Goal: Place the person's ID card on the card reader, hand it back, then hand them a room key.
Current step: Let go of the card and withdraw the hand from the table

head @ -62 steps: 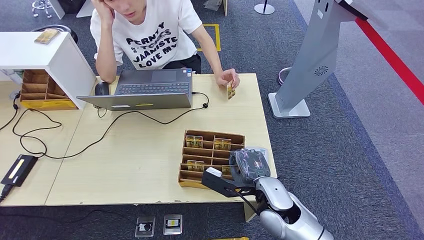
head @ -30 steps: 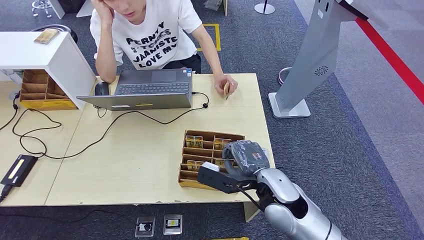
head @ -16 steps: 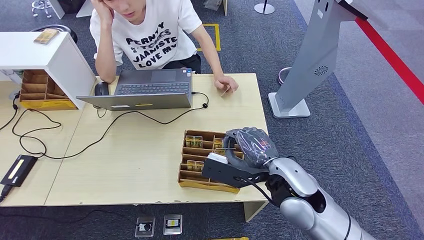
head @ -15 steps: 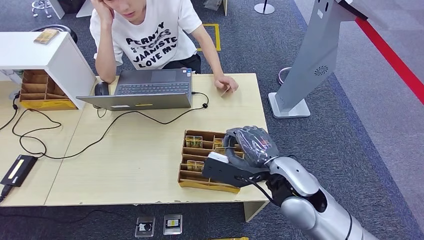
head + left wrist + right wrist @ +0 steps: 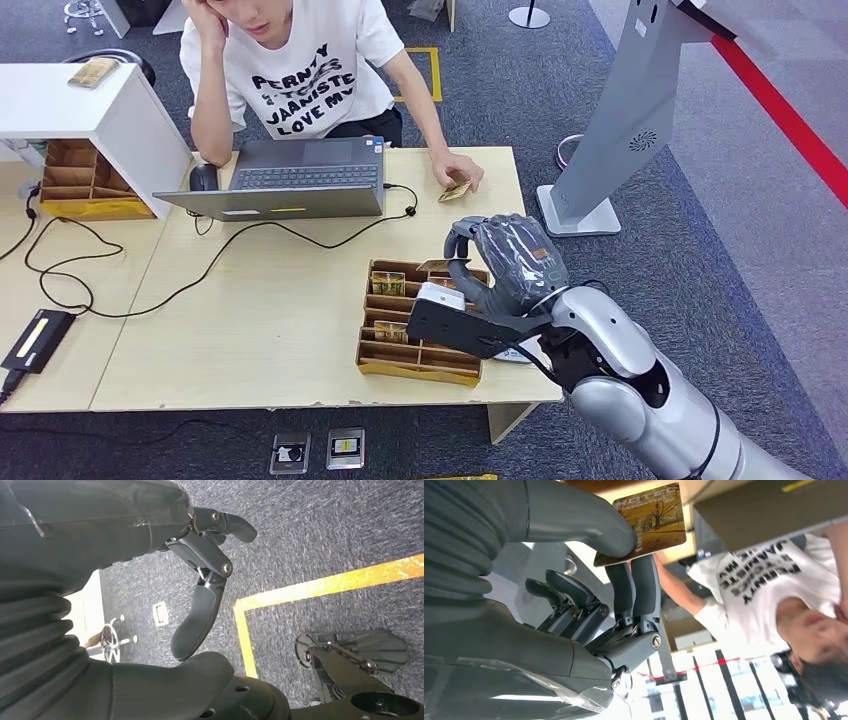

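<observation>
Though mostly covered by the right hand (image 5: pixel 510 262) from the head view, room key (image 5: pixel 443 265) seen as a thin gold edge poking out past the fingers on the hand's left side. Clearer from the right wrist view: room key (image 5: pixel 644 524) pinched between the thick thumb and two dark fingers (image 5: pixel 641 587), printed face with a tree picture turned to the camera, near corner hidden under the thumb. Held roughly flat, sticking out sideways to the left past the fingers. Large lettering on the card reads "HOTEL"; finer print too small to read.

Right hand raised above the far end of the wooden card tray (image 5: pixel 400 340), whose right part is blocked by the hand and wrist.

Left hand (image 5: pixel 200 580) holding nothing, fingers loosely curled and apart over carpet; palm cut off by the frame edge.

Ahead of the right hand, person's hand (image 5: pixel 458 172) resting on the table (image 5: pixel 280 300) on a gold card (image 5: pixel 455 190), partly hidden beneath it; whether this is the ID card cannot be told.
</observation>
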{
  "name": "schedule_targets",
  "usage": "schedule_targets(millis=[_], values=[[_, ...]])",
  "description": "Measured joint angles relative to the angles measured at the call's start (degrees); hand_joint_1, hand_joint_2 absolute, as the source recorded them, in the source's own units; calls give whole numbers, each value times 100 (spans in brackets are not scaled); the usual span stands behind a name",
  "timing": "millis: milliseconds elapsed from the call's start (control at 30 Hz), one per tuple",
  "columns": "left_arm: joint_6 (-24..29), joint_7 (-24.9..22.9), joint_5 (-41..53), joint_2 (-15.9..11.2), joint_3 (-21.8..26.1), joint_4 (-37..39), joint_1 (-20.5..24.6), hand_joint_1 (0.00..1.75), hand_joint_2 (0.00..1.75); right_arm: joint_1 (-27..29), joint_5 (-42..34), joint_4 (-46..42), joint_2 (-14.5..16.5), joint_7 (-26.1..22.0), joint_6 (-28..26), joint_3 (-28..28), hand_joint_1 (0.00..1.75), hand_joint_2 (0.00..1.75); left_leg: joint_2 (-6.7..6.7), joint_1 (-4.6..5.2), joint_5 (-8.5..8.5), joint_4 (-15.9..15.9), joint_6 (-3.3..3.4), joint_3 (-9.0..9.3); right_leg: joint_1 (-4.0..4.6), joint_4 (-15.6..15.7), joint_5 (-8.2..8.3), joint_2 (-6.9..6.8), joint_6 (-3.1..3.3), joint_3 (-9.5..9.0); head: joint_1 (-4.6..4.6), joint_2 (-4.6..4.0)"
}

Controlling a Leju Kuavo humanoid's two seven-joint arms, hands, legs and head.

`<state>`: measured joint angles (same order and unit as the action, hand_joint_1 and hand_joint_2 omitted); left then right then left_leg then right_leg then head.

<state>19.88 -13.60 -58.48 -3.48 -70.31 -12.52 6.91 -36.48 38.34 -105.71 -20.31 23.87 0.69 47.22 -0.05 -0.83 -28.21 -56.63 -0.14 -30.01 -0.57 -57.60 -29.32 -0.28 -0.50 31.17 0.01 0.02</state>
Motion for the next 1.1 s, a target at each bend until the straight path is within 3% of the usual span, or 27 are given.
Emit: schedule_targets(millis=[333, 633, 1100], values=[[-76, -10, 137, 9, -8, 0, 25, 0, 175, -781, 29, 639, 562, -409, -114, 115, 175, 175, -4, -1, 1, 0, 0, -4, 1, -1, 0, -5, 0, 4, 1, 0], [-148, -89, 310, 7, -42, 0, 81, 0, 175, -1325, 123, 1309, 936, -461, -58, 235, 175, 175, -12, 0, 2, 0, 2, -9, 1, -1, 0, -11, 0, 5, 1, 0], [-281, -190, 442, 9, -211, 0, 208, 0, 175, -2215, 348, 2897, 1690, -769, -386, 504, 175, 175, -13, -2, 6, 0, 2, -10, 2, -2, 0, -12, 0, 6, 2, 0]])
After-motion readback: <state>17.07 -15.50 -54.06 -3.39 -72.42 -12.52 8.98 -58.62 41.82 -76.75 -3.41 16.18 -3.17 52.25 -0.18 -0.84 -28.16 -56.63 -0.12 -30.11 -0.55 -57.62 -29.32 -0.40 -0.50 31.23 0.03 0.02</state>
